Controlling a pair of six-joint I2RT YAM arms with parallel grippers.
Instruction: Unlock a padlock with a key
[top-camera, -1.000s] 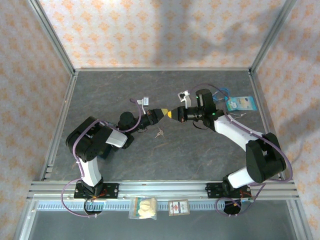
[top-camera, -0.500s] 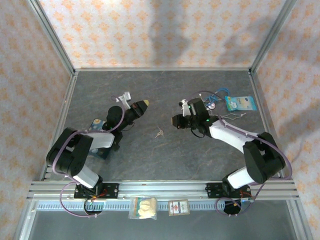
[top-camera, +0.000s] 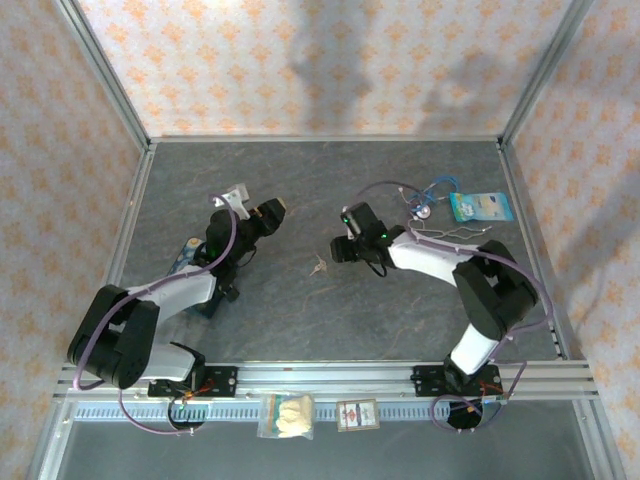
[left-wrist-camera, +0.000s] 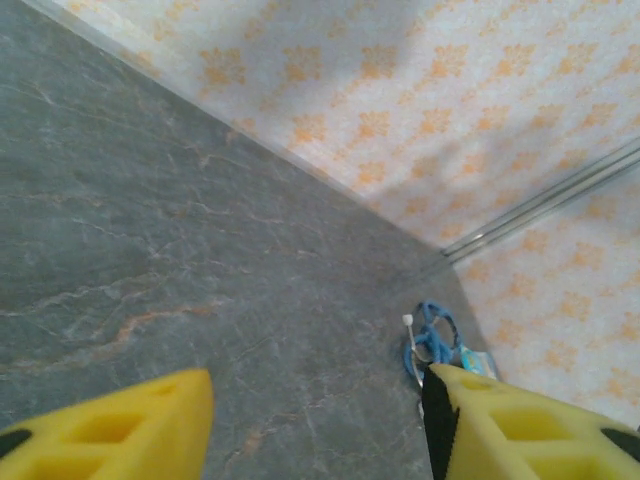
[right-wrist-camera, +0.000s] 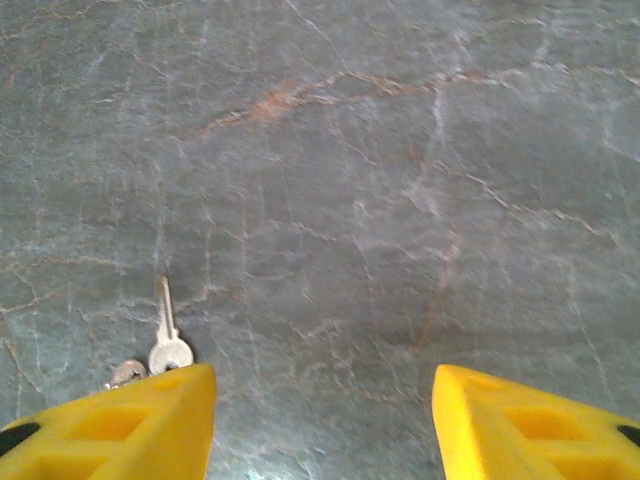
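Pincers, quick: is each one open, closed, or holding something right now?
Left pincer: open, holding nothing.
Right pincer: open, holding nothing; the key lies loose just ahead of one finger.

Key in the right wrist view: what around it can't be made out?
Right wrist: a silvery piece beside the key is half hidden by the fingers of the right gripper; ring or second key, unclear.
Top external: the key is too small to show which way it points.

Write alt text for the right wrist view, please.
A small pale key lies flat on the grey marbled table, just beyond one yellow fingertip of the open right end effector. Nothing is held between the fingers.
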